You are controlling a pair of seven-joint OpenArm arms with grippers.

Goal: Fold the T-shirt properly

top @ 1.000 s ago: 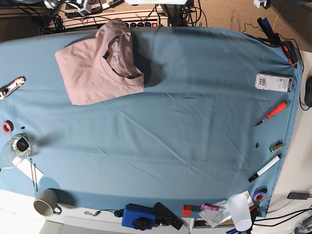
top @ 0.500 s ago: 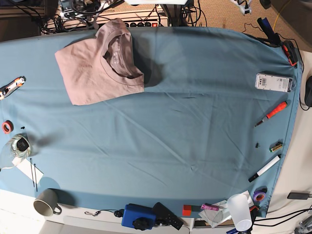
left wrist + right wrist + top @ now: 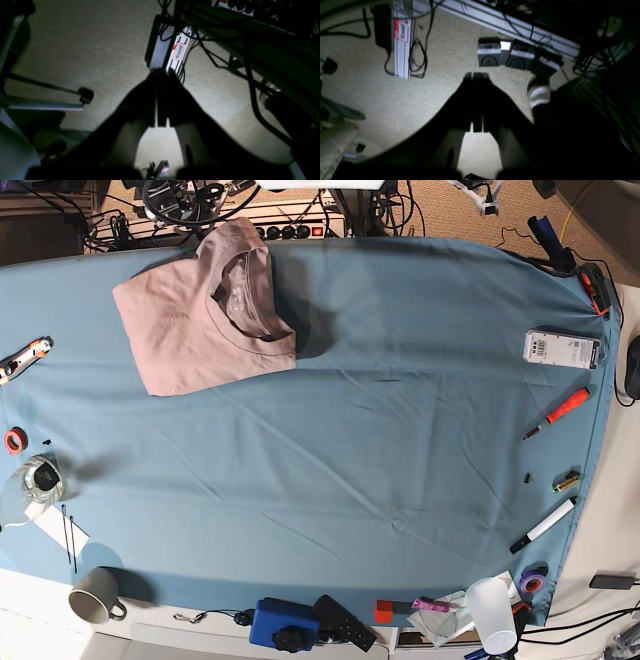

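surface: blue cloth (image 3: 380, 430) | T-shirt (image 3: 200, 320) folded | floor: carpet (image 3: 75, 50)

You see the blue cloth-covered table (image 3: 400, 430) bearing the folded T-shirt (image 3: 190, 330), an orange screwdriver (image 3: 560, 411) and a grey mug (image 3: 95, 594).

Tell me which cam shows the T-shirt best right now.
Base view. The T-shirt lies folded on the blue cloth near the far edge, whole outline and collar visible from above. Both wrist views show none of it: only carpet, cables and their own shut end effectors, left and right.
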